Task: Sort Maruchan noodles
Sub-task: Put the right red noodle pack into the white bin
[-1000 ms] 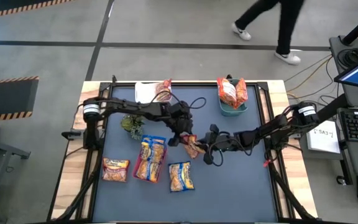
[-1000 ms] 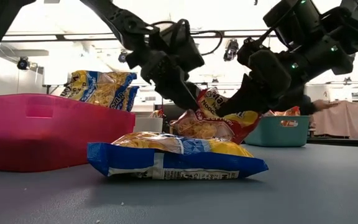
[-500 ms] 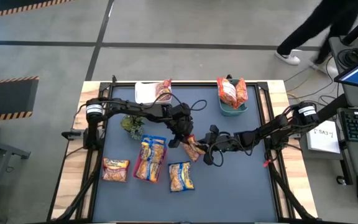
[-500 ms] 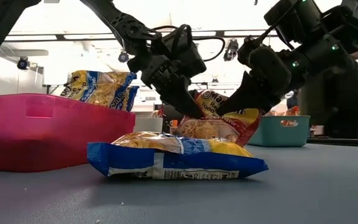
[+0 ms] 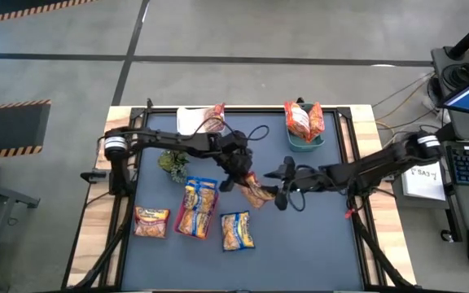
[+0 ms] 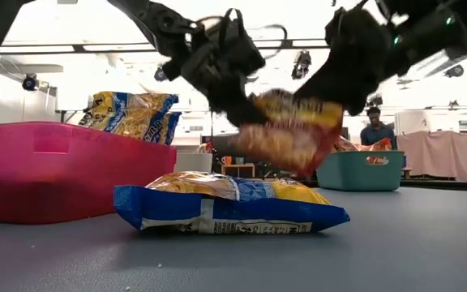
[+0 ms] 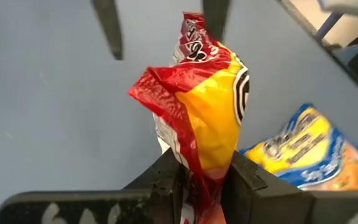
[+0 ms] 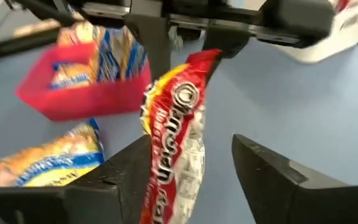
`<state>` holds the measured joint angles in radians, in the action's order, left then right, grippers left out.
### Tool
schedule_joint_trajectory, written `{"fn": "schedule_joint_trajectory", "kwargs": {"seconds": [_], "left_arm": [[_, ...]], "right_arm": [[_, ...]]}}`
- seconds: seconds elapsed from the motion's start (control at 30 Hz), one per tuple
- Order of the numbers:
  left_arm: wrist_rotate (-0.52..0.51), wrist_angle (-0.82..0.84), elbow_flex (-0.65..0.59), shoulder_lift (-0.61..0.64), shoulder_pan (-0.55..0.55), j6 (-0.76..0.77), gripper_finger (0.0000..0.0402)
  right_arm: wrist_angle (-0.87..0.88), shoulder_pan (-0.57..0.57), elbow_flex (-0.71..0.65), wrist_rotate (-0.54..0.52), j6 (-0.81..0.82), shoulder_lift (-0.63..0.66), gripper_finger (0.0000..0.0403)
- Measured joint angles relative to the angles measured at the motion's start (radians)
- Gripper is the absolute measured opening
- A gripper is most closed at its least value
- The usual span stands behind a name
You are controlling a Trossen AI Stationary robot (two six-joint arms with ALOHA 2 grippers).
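Above the middle of the counter (image 5: 316, 236), the left claw (image 5: 245, 178) is clamped on a red-trimmed noodle packet (image 5: 256, 194), held clear of the surface. The right claw (image 5: 282, 185) stands spread just beside the packet's other end, fingers (image 8: 114, 177) off it. A blue-trimmed packet (image 6: 229, 203) lies flat below.

In the low view the red-trimmed noodle packet (image 6: 286, 134) held above the table is smeared by motion, so its print cannot be read, and the fingertips of both grippers show at its upper edge. The right wrist view cuts that packet (image 8: 176, 149) off at its lower end. The red tray (image 6: 63, 166) runs out of the low view at the left, and its wall hides the lower part of the blue-trimmed packets (image 6: 132, 113) inside it. The person (image 6: 373, 126) far behind the table is small but can be made out.
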<state>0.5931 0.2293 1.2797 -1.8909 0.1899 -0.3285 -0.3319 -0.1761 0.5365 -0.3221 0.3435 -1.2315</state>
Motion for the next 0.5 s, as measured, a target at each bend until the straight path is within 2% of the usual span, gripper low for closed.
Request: {"fn": "schedule_joint_trajectory", "kwargs": {"seconds": [0.2, 0.27, 0.37, 0.5], "left_arm": [[-0.01, 0.03, 0.001, 0.122, 0.002, -0.02, 0.0057], [-0.052, 0.066, 0.001, 0.172, 0.004, -0.038, 0.0057], [-0.227, 0.162, 0.001, 0.254, 0.005, -0.074, 0.0057], [-0.611, 0.302, 0.001, 0.363, 0.007, -0.11, 0.0057]], "right_arm": [[0.073, 0.0, 0.0, -0.02, -0.005, 0.171, 0.0237], [0.075, 0.0, 0.0, -0.022, -0.015, 0.216, 0.0241], [0.073, 0.0, 0.0, -0.027, -0.034, 0.272, 0.0244], [0.07, 0.0, -0.001, -0.057, -0.066, 0.317, 0.0242]]}}
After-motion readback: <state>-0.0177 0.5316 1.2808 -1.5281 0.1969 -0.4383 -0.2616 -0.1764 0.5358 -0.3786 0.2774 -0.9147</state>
